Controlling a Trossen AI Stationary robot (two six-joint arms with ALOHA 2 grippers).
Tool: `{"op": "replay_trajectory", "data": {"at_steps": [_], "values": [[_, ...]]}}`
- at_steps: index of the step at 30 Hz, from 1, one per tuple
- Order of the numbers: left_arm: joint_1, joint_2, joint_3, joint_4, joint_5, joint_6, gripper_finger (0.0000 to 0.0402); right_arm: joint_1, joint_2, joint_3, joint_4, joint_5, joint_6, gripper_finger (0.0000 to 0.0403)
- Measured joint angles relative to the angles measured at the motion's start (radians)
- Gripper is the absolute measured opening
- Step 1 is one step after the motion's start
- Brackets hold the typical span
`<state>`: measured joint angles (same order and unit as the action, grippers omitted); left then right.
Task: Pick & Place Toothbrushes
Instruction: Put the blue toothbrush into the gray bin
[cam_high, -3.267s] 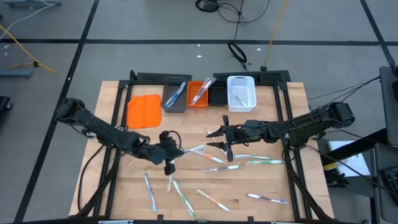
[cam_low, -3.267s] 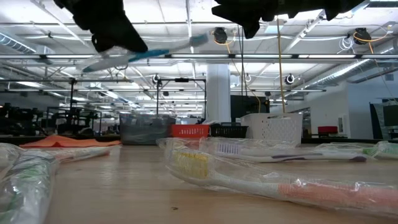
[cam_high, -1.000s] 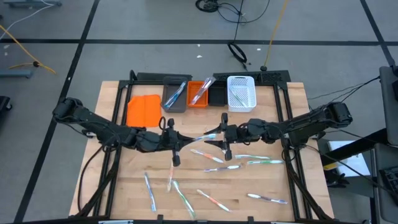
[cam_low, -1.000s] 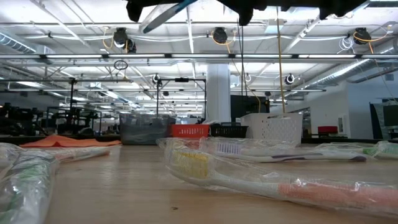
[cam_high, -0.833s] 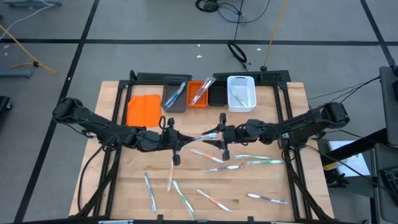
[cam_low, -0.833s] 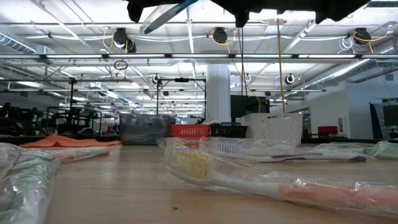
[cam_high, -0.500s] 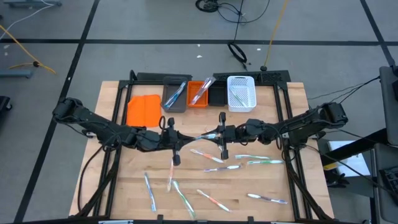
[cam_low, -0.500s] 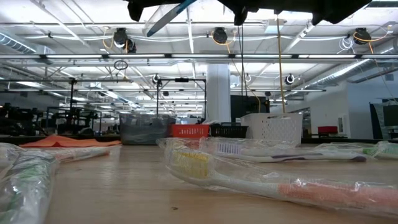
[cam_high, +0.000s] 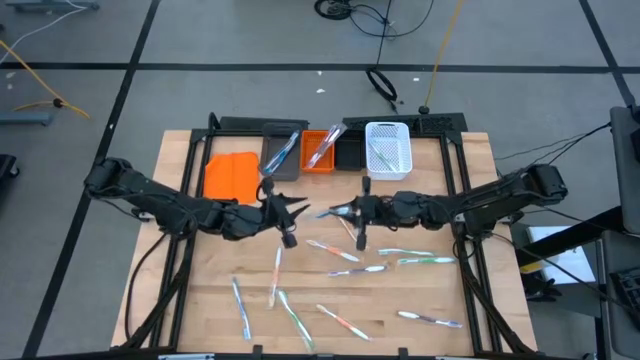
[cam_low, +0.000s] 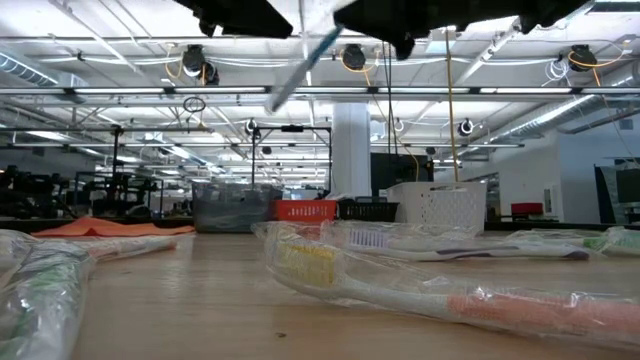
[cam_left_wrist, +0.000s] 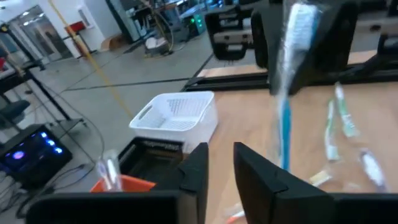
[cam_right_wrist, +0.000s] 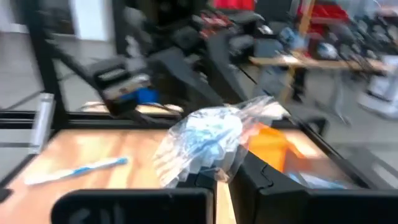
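Above the middle of the wooden table (cam_high: 200, 300), the two grippers are facing each other at close range. The right gripper (cam_high: 338, 212) is pinching a blue-accented toothbrush (cam_low: 300, 62) in clear wrapping — its fingers are closed tight on the crinkled end of the wrapper (cam_right_wrist: 208, 142), and the brush is hanging tilted in the air between the two arms. The left gripper (cam_high: 300, 208) is sitting just to the left of it, fingers (cam_left_wrist: 261, 177) parted a little and gripping nothing; the brush is standing just beyond them.

Other wrapped toothbrushes (cam_high: 345, 255) are lying scattered over the near half of the table. Along the far edge a row of bins is standing — a grey bin (cam_high: 283, 168) and an orange bin (cam_high: 312, 163) each holding brushes, then a black bin (cam_high: 348, 153) and a white mesh bin (cam_high: 388, 150). An orange cloth (cam_high: 230, 178) is lying to the left of them.
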<state>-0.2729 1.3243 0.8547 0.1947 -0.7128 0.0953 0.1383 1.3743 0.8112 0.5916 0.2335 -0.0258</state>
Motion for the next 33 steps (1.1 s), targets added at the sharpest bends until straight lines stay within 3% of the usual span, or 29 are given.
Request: {"op": "replay_trajectory", "data": {"at_steps": [7, 11, 17, 26, 33], "values": [[0.045, 0.0, 0.0, -0.046, 0.06, -0.07, 0.0122, -0.015, -0.066, 0.004, -0.176, 0.124, 0.067, 0.0008], [0.067, 0.0, 0.0, -0.048, 0.125, -0.077, 0.0129, -0.042, -0.066, 0.078, -0.352, 0.165, 0.089, 0.0008], [0.095, -0.001, 0.0, -0.073, 0.163, -0.079, 0.0127, -0.105, -0.045, 0.17, -0.493, 0.151, 0.091, 0.0008], [0.161, -0.001, 0.0, -0.098, 0.168, -0.13, 0.0127, -0.173, -0.046, 0.243, -0.554, 0.09, 0.066, 0.0008], [0.235, 0.033, 0.002, -0.067, 0.251, -0.126, 0.0127, -0.178, 0.013, 0.305, -0.567, 0.034, 0.027, 0.0008]]}}
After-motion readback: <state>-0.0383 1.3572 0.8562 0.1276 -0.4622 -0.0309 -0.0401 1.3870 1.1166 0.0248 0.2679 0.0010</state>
